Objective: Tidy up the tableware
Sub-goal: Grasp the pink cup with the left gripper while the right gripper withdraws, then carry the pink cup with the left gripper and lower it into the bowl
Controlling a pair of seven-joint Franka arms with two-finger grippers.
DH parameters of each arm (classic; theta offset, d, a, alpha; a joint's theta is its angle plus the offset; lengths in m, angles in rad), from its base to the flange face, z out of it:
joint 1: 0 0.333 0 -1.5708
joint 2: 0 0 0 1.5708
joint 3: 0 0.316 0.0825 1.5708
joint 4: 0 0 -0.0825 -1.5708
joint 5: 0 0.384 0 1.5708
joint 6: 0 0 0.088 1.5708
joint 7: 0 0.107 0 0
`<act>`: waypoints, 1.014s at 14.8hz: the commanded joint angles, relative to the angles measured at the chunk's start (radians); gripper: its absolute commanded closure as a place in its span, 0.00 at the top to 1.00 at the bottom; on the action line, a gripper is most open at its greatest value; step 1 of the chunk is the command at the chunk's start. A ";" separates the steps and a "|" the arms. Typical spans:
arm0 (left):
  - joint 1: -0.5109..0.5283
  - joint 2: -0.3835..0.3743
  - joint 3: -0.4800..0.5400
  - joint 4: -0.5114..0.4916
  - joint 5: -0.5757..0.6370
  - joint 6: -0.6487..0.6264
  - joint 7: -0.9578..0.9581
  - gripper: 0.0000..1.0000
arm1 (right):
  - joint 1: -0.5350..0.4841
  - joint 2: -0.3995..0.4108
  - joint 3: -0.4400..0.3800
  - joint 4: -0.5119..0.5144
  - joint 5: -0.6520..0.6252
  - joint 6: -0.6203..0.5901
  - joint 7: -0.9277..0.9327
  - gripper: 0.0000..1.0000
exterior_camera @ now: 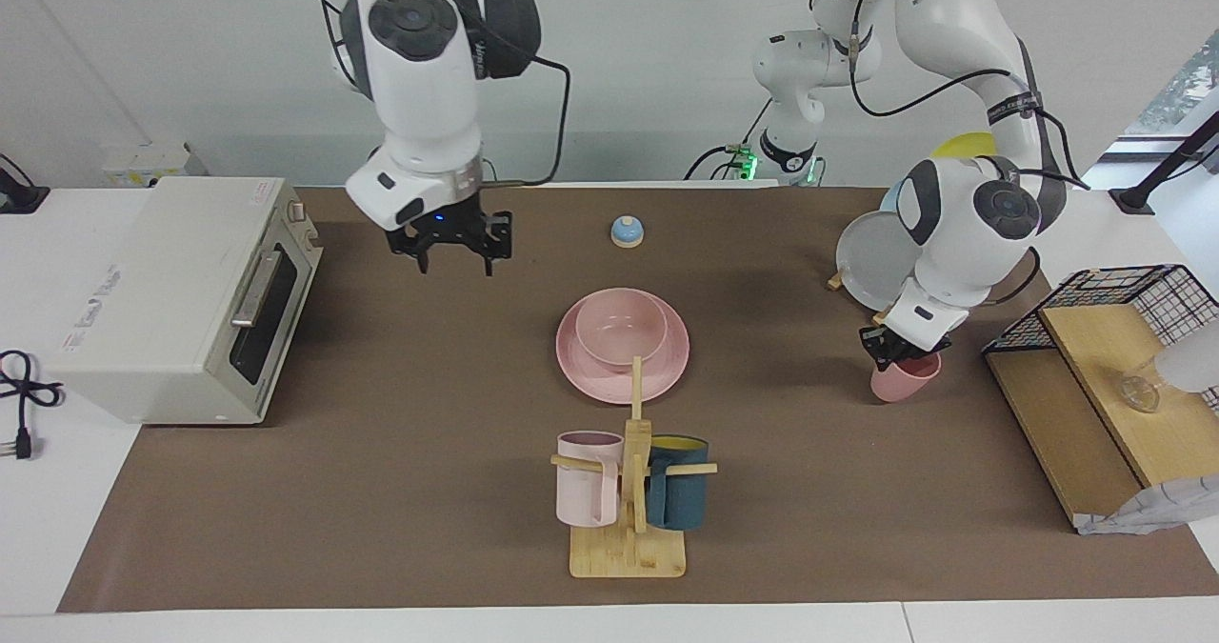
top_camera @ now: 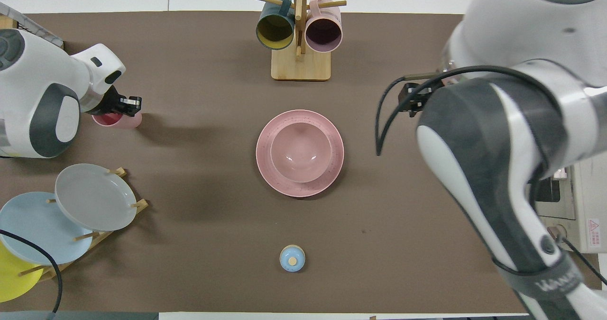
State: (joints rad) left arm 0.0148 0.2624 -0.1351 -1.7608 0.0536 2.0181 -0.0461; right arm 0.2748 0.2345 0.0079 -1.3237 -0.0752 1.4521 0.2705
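Matte pink, the round bowl (exterior_camera: 621,327) sits in the wide flat plate (exterior_camera: 667,376). I see my left gripper (exterior_camera: 895,354) clamped on the tapered cup's (exterior_camera: 907,382) rim; my right gripper (exterior_camera: 455,254) hangs over bare mat (exterior_camera: 381,491), jaws wide, holding nothing

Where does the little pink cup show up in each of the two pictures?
Facing view: pink cup sits mid-height toward the picture's right side, under the left gripper.
Overhead view: pink cup sits at the picture's left side.
Shared landmark: the wooden mug rack.

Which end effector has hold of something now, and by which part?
Left end effector grips the small matte pink tapered cup by its rim; right end effector holds nothing.
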 commanded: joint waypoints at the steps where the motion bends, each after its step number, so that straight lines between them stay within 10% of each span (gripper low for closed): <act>1: -0.074 0.029 0.005 0.286 -0.033 -0.316 -0.158 0.00 | -0.066 -0.087 -0.008 -0.068 0.018 -0.016 -0.141 1.00; 6: -0.327 0.120 0.000 0.601 -0.066 -0.530 -0.694 0.00 | -0.077 -0.164 -0.089 -0.248 0.017 0.083 -0.186 1.00; 15: -0.613 0.101 0.000 0.307 -0.078 -0.150 -1.060 0.00 | -0.140 -0.207 -0.109 -0.339 0.018 0.139 -0.272 1.00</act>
State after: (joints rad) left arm -0.5648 0.3847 -0.1535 -1.3814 -0.0133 1.8114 -1.0723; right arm 0.1717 0.0596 -0.1095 -1.6084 -0.0716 1.5557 0.0614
